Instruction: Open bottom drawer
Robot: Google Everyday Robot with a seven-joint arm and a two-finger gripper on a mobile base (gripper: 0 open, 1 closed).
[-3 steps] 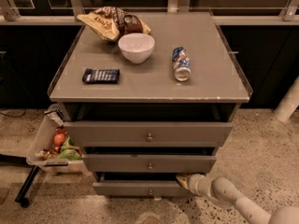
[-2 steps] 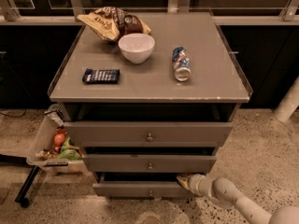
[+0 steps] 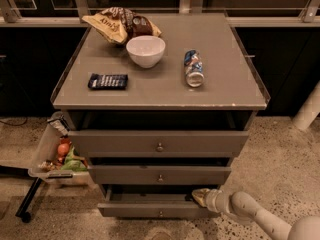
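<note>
The bottom drawer (image 3: 150,210) is the lowest, slimmest grey-brown front of three, with a tiny knob (image 3: 160,214) at its centre. It stands pulled out, and a strip of its shallow grey interior (image 3: 150,198) shows above the front. My gripper (image 3: 199,196) comes in from the lower right on a white arm (image 3: 255,216). Its tip sits at the right end of the bottom drawer, at the top edge of the front panel, just under the middle drawer (image 3: 160,175).
The top drawer (image 3: 159,144) and the middle drawer also stand slightly out. On the cabinet top lie a white bowl (image 3: 145,50), a can (image 3: 193,68), a chip bag (image 3: 120,24) and a dark packet (image 3: 108,81). A bin of items (image 3: 55,156) hangs at the left.
</note>
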